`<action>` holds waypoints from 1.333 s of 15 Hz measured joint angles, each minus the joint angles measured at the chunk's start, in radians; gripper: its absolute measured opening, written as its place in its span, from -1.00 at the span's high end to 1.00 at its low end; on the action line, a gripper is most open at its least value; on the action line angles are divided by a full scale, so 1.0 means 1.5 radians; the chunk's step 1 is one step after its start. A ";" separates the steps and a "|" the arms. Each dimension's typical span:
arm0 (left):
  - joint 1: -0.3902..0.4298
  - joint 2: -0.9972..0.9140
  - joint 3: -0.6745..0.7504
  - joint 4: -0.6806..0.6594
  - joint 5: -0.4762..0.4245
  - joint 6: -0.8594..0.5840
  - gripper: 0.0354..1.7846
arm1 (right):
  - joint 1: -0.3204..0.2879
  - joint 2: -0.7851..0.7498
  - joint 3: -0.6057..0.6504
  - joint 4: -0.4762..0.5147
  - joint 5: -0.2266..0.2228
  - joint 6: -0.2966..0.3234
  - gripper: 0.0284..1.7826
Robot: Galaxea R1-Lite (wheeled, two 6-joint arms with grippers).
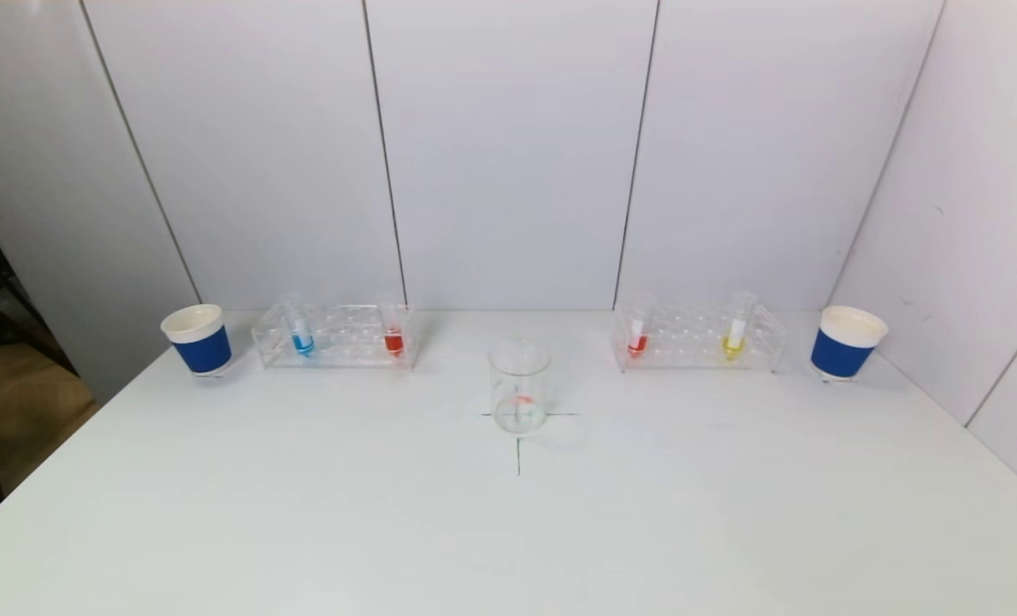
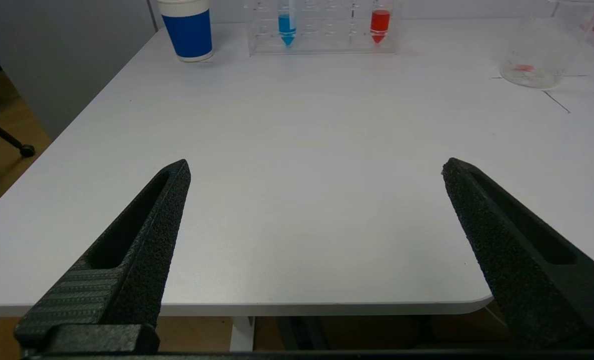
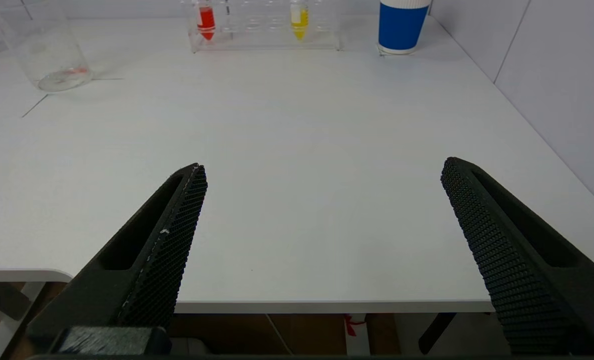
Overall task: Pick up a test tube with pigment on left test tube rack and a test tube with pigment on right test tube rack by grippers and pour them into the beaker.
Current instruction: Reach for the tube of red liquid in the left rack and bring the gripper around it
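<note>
While both hands (image 2: 314, 167) (image 3: 321, 167) hang released, blue cups (image 1: 198, 339) (image 1: 847, 342) flanking racks (image 1: 337, 335) (image 1: 698, 339), beaker (image 1: 519, 387) between.

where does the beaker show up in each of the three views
Head view: the beaker stands at table centre, between the two racks, on a drawn cross.
Left wrist view: beaker at the upper right edge, beyond the left rack's red tube.
Right wrist view: beaker at the upper left.
Shared landmark: the cross mark drawn under it.
</note>
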 joint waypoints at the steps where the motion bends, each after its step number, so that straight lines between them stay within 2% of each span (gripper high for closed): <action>1: 0.000 0.000 0.000 0.000 0.000 0.000 -0.98 | 0.000 0.000 0.000 0.000 0.000 0.000 -0.92; 15: 0.002 0.000 -0.004 -0.002 0.007 0.027 -0.98 | 0.000 0.000 0.000 0.000 0.000 0.000 -0.92; 18: 0.002 0.016 -0.077 0.008 0.003 0.076 -0.98 | 0.000 0.000 0.000 0.000 0.000 0.000 -0.92; 20: 0.002 0.073 -0.149 0.009 -0.003 0.092 -0.98 | 0.000 0.000 0.000 0.000 0.000 0.000 -0.92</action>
